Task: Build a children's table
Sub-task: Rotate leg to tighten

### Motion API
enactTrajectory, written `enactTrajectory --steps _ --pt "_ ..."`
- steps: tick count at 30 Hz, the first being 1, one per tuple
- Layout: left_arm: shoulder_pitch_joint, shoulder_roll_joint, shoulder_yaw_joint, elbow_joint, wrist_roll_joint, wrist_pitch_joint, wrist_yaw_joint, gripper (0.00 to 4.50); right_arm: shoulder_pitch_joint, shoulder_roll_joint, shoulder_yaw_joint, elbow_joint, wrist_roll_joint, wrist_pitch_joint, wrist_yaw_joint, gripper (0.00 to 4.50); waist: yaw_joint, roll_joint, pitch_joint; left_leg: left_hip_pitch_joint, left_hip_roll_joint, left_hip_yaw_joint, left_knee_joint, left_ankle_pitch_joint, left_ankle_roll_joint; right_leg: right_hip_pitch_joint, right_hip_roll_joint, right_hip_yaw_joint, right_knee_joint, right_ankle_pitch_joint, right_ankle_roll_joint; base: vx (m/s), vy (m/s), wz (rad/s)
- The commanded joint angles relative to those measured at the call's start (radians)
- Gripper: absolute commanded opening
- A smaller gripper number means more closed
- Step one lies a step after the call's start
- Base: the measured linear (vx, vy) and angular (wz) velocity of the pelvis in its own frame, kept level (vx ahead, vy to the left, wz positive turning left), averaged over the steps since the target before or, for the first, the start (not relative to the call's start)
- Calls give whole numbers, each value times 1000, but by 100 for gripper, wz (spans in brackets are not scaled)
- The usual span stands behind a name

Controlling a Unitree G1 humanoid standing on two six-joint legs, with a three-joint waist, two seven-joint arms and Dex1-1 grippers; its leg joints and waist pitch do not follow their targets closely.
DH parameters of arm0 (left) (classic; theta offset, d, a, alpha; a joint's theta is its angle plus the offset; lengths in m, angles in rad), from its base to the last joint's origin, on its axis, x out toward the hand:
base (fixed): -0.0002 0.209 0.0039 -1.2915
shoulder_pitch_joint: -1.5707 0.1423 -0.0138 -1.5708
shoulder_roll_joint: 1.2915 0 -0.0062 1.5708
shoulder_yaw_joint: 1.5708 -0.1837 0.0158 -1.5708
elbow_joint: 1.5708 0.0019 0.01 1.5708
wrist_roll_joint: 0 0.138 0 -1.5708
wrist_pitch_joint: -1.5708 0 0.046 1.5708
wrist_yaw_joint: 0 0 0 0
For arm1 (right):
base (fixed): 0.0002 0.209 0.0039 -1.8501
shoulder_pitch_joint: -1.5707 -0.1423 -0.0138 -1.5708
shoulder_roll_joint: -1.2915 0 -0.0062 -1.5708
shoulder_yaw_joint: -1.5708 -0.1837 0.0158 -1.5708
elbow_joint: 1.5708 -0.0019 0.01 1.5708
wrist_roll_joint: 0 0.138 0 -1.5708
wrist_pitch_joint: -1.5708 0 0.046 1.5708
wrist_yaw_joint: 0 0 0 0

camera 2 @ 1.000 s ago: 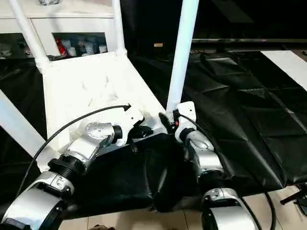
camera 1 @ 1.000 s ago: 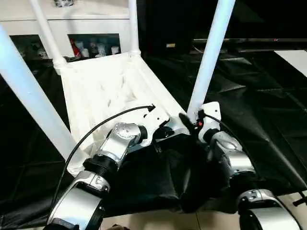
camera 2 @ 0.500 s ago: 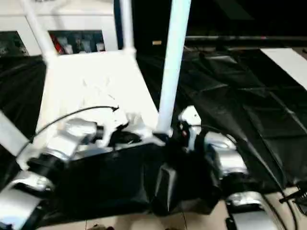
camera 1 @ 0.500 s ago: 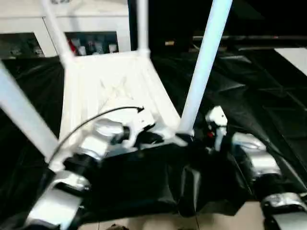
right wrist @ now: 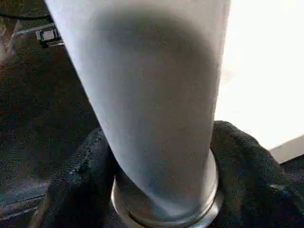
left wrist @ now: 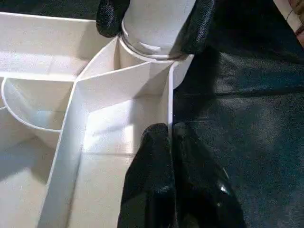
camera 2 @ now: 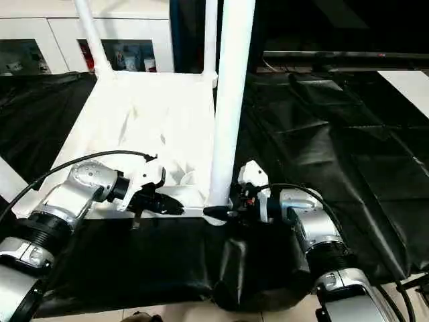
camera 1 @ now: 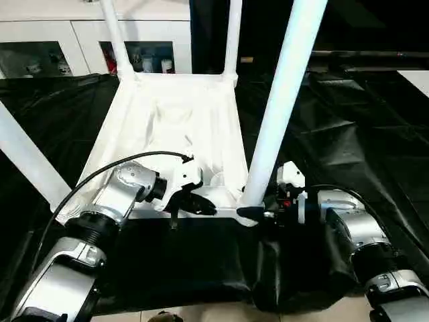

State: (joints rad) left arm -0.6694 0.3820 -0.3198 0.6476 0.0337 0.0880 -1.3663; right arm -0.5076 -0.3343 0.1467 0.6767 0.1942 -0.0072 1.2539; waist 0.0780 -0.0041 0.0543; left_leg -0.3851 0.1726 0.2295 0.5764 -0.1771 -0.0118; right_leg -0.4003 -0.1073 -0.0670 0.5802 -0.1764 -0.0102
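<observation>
the white plastic children's table (camera 1: 181, 127) lies upside down on a black crinkled sheet (camera 1: 348, 134), its ribbed underside up and its tubular legs standing up. the left gripper (camera 1: 201, 204) has its fingers (left wrist: 156, 180) pinched tight on the thin rim wall at the near edge. the right gripper (camera 1: 258, 213) has its fingers (right wrist: 242, 171) clasped around the base of the near white leg (camera 1: 281, 100), at the corner socket. open black sheet spreads wide to the right.

table (camera 1: 181, 127) upturned on sheet (camera 1: 348, 134); legs (camera 1: 285, 100) up
</observation>
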Motion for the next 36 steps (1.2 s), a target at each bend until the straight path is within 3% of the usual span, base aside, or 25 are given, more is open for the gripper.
enactTrajectory --steps 1,8,9,12,13,14,16,17,19,20,21,22,23,24,25,27,29,30,32,33,36 --pt "24 6 -33 17 25 16 -4 0 6 8 15 -11 6 10 40 269 2 -10 -60 29 74 -34 -68 -187 55 36 -58 43 -44 -141 -267 0 0 0" --pt "23 -24 4 27 12 35 89 0 41 30 15 -26 5 22 0 254 9 -12 -60 31 75 -33 -67 -180 59 34 -59 43 -45 -155 -260 0 0 0" --pt "12 -57 23 49 18 43 172 0 44 69 -7 9 -24 1 -138 254 9 -12 -59 32 75 -32 -68 -195 51 31 -59 44 -49 -178 -257 0 0 0" --pt "2 -103 34 76 31 54 271 0 31 127 -40 83 -64 -27 -356 252 -2 -11 -48 40 72 -45 -79 -343 -21 19 -69 47 -75 -403 -203 -18 -2 -1" --pt "-5 -160 44 96 37 68 363 0 25 181 -66 117 -70 -37 -496 252 -10 -15 -47 39 72 -55 -82 -389 -44 20 -72 46 -81 -493 -169 -60 5 -7" --pt "-5 -160 44 96 37 68 363 0 25 181 -66 117 -70 -37 -496 252 -14 -10 -45 40 72 -57 -85 -408 -54 18 -71 45 -84 -518 -157 -60 5 -7" --pt "-8 -206 41 105 42 75 414 0 17 230 -84 136 -69 -42 -592 252 -30 -12 -43 42 68 -64 -87 -468 -68 16 -69 40 -96 -592 -121 -55 18 -10" --pt "-10 -226 40 108 45 79 437 0 10 249 -92 146 -67 -37 -632 252 -36 -1 -42 44 67 -69 -89 -498 -73 15 -69 37 -101 -613 -108 -52 22 -10" --pt "-10 -260 27 108 50 84 459 0 -3 280 -96 157 -73 -37 -684 252 -44 -6 -41 51 65 -71 -89 -546 -75 8 -65 33 -112 -633 -89 0 0 0" --pt "-9 -289 13 103 56 89 465 0 -15 304 -94 165 -84 -40 -715 252 -48 8 -38 65 63 -70 -85 -595 -81 -5 -62 30 -127 -644 -87 0 0 0" --pt "-8 -300 6 102 59 89 465 0 -20 314 -94 167 -85 -39 -721 252 -54 7 -39 67 61 -73 -85 -610 -80 -3 -59 23 -125 -643 -83 0 0 0" --pt "-8 -313 -7 99 65 88 460 0 -25 322 -82 165 -92 -48 -702 252 -56 16 -39 64 61 -78 -91 -626 -78 7 -59 17 -124 -637 -77 0 0 0" --pt "-8 -314 -9 100 67 87 458 0 -26 321 -78 164 -94 -51 -695 252 -61 8 -39 59 60 -77 -93 -628 -75 10 -57 16 -127 -632 -72 0 0 0" --pt "-10 -324 -17 104 76 82 455 0 -29 319 -56 164 -107 -74 -667 252 -61 15 -39 66 61 -78 -93 -647 -74 4 -57 20 -128 -613 -77 0 0 0" --pt "-10 -321 -19 106 78 80 449 0 -27 311 -53 160 -104 -84 -648 252 -62 15 -40 67 60 -79 -94 -651 -73 3 -57 20 -128 -607 -81 0 0 0" --pt "-11 -310 -19 109 79 77 435 0 -24 295 -51 146 -91 -86 -602 322 -61 16 -43 62 61 -79 -97 -637 -68 10 -58 24 -123 -564 -96 0 0 0" --pt "-15 -290 -21 116 83 67 414 0 -22 265 -44 131 -91 -99 -548 322 -59 21 -44 57 62 -77 -101 -623 -65 11 -56 30 -117 -510 -113 0 0 0" --pt "-16 -271 -23 120 86 56 388 0 -19 241 -41 112 -78 -99 -484 356 -56 16 -47 55 62 -72 -100 -590 -56 14 -55 36 -111 -446 -138 0 0 0" --pt "-14 -247 -24 118 89 45 346 0 -9 208 -39 81 -53 -93 -395 366 -53 9 -50 47 62 -67 -99 -531 -35 21 -58 41 -102 -373 -169 0 0 0" --pt "-10 -227 -26 109 86 37 308 0 1 181 -30 57 -39 -93 -328 366 -45 9 -56 39 64 -64 -97 -453 -9 34 -60 44 -90 -291 -190 61 -3 1" --pt "-1 -181 -29 77 71 41 221 0 26 119 -7 -2 -4 -77 -178 366 -32 5 -56 34 65 -51 -87 -339 49 41 -59 43 -78 -188 -231 64 -20 3"
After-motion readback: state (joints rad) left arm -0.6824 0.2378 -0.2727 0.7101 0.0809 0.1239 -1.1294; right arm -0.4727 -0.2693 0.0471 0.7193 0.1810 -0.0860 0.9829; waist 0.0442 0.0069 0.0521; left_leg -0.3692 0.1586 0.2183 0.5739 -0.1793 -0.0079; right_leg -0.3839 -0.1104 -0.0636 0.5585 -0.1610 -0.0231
